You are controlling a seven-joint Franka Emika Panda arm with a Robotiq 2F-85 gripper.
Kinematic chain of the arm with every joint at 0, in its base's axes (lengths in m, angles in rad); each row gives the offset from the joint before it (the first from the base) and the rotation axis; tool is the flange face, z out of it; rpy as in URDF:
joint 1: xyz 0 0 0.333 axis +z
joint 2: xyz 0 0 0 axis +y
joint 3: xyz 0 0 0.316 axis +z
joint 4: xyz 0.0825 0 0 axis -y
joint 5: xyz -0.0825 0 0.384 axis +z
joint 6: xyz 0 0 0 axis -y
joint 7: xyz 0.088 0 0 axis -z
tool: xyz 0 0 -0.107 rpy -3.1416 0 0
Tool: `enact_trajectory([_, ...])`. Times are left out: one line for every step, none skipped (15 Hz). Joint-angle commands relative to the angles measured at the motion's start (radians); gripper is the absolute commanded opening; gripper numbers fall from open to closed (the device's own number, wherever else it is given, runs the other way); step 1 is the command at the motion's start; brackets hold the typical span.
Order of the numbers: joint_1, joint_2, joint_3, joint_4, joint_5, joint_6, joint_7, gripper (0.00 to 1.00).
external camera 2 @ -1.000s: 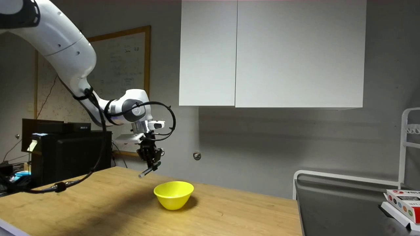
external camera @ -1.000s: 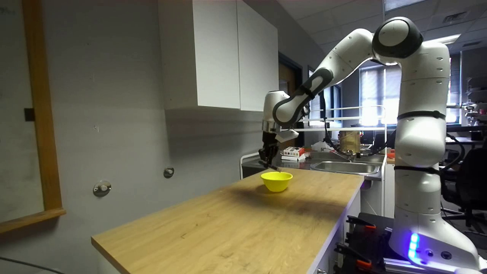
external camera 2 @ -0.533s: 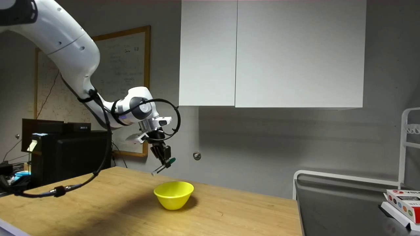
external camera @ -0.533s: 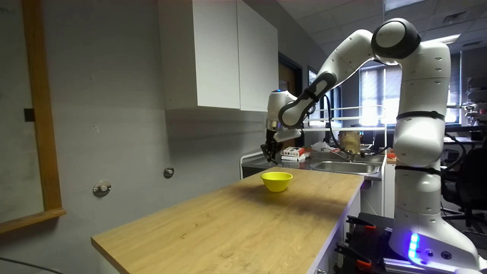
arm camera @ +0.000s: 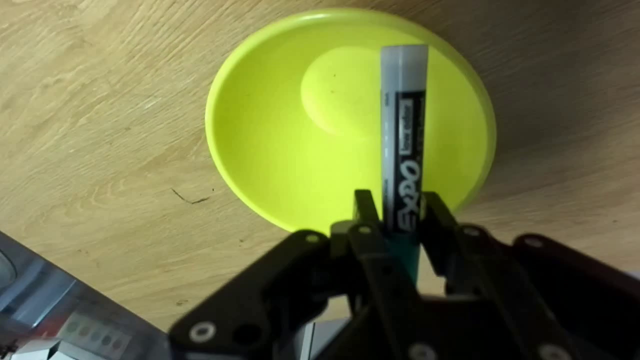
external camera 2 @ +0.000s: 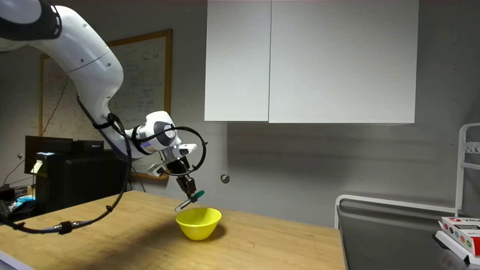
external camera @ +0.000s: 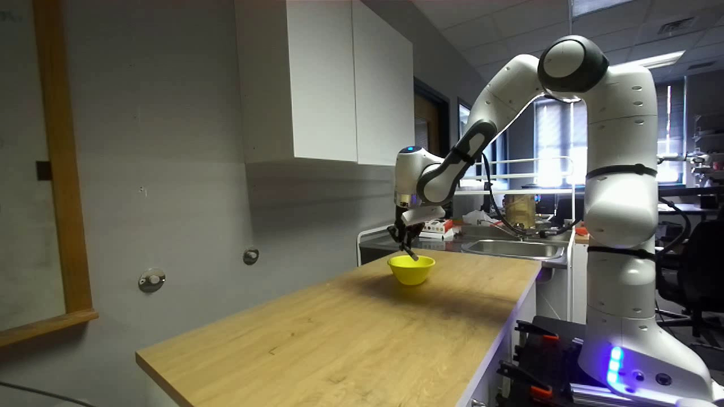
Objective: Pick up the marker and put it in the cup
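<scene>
The yellow bowl-like cup (external camera: 411, 272) stands upright on the wooden table in both exterior views (external camera 2: 198, 227). In the wrist view the cup (arm camera: 260, 150) holds nothing that I can see. My gripper (external camera 2: 192, 196) is tilted and shut on the marker (external camera 2: 183, 205), near its green cap end. The marker slants down, its grey end lowest, just above the cup's rim. In an exterior view the gripper (external camera: 406, 246) is right over the cup. In the wrist view the marker (arm camera: 404, 130) lies between the fingertips (arm camera: 397, 205) and across the cup's opening.
The wooden table (external camera: 317, 345) reaches the wall. White cabinets (external camera 2: 341, 63) hang above it. A dark counter (external camera 2: 390, 240) with boxes (external camera 2: 461, 234) adjoins the table's end, and a sink (external camera: 515, 247) lies beyond. A black cable (external camera 2: 123, 187) hangs from the arm.
My gripper has tilted and moved over the cup with the marker in its grip, then come down closer to the rim. The cup has not moved.
</scene>
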Motion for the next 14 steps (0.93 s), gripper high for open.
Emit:
enact_trajectory([0.012,0.057,-0.028,0.025,-0.057,0.015,0.082,0.13])
enact_trajectory([0.013,0.066,-0.035,0.024,-0.069,0.019,0.095,0.13])
enact_trajectory([0.014,0.074,-0.043,0.025,-0.079,0.019,0.106,0.13])
enact_trajectory([0.016,0.082,-0.052,0.025,-0.087,0.021,0.113,0.13])
enact_trajectory([0.016,0.090,-0.060,0.027,-0.092,0.022,0.116,0.13])
enact_trajectory([0.017,0.095,-0.066,0.029,-0.093,0.021,0.115,0.13])
enact_trajectory([0.018,0.101,-0.073,0.031,-0.092,0.020,0.112,0.13])
enact_trajectory([0.019,0.105,-0.078,0.033,-0.087,0.019,0.105,0.13])
enact_trajectory([0.020,0.107,-0.083,0.036,-0.084,0.017,0.100,0.13])
enact_trajectory([0.021,0.109,-0.088,0.040,-0.085,0.014,0.099,0.13])
enact_trajectory([0.022,0.110,-0.092,0.043,-0.084,0.012,0.097,0.13])
enact_trajectory([0.022,0.111,-0.095,0.047,-0.081,0.012,0.094,0.13])
enact_trajectory([0.022,0.115,-0.098,0.052,-0.078,0.013,0.092,0.12])
enact_trajectory([0.022,0.118,-0.100,0.055,-0.074,0.015,0.090,0.13])
